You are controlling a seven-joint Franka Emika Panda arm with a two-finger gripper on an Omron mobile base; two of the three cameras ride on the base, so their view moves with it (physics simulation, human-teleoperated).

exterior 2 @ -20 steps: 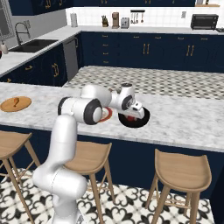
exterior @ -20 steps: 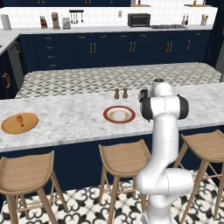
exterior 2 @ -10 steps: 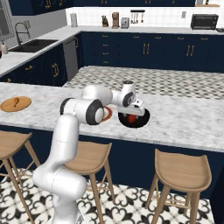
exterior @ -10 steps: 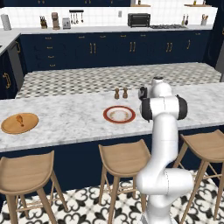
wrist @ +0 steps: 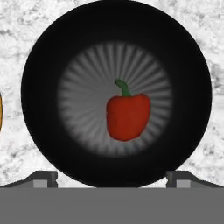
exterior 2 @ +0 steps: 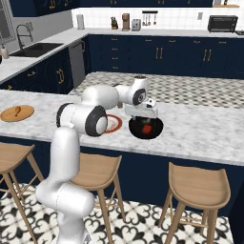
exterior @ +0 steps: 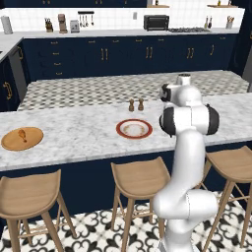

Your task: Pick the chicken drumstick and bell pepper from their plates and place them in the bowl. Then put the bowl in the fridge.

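Pepper's sitting in the bowl, drumstick's waiting on wood

We're hovering the gripper (wrist: 112, 177) spread wide and empty over the glossy black bowl (wrist: 43, 57) with its ribbed grey floor, where the smooth red bell pepper (wrist: 127, 116) is lying. The red-rimmed plate (exterior: 134, 129) and two shakers (exterior: 136, 105) are sitting nearby on speckled marble; the chicken drumstick (exterior: 22, 134) is resting on the wooden plate (exterior: 29, 142).
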